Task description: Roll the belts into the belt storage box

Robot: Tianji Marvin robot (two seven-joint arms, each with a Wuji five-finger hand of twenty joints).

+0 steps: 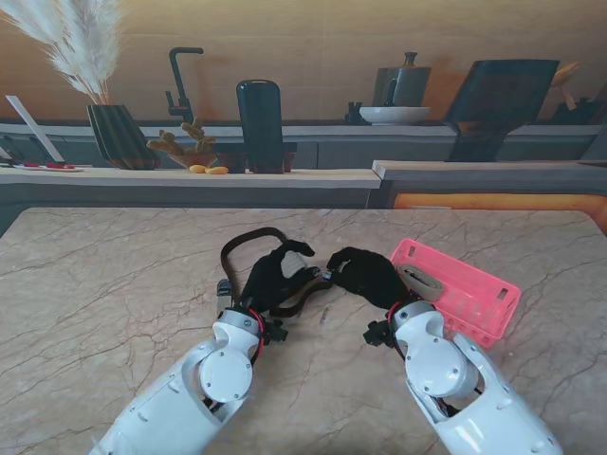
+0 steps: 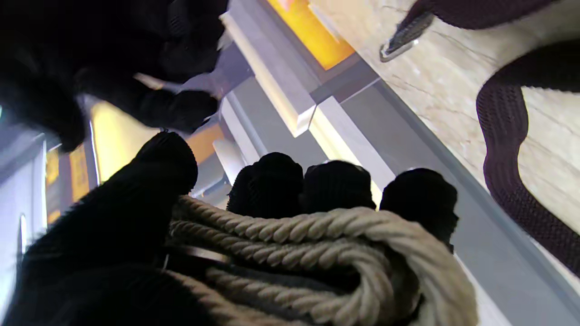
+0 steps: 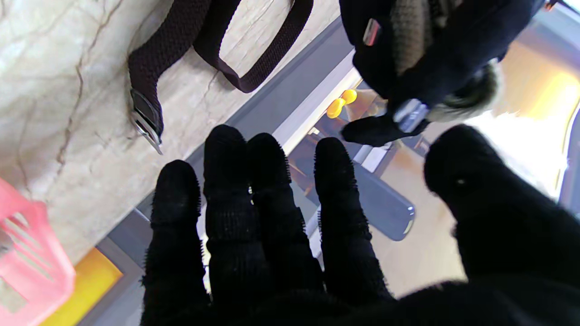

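My left hand [image 1: 273, 275] is shut on a cream rope belt [image 2: 317, 244] coiled in its palm; the left wrist view shows the fingers [image 2: 335, 181] curled over the coil. Just to the right, my right hand [image 1: 365, 275] is open with its fingers [image 3: 253, 190] spread, close to the left hand [image 3: 435, 59] and holding nothing. A dark woven belt [image 1: 225, 258] lies looped on the table beyond the left hand, its buckle end [image 3: 145, 115] flat on the marble. The pink belt storage box [image 1: 474, 289] stands right of the right hand, with a greyish rolled item [image 1: 422, 282] inside.
The marble table [image 1: 114, 284] stretches out to both sides. Behind its far edge runs a counter with a vase of pampas grass [image 1: 119, 133], a black faucet [image 1: 178, 81], a dark upright object [image 1: 259, 123] and a white bowl [image 1: 394, 114].
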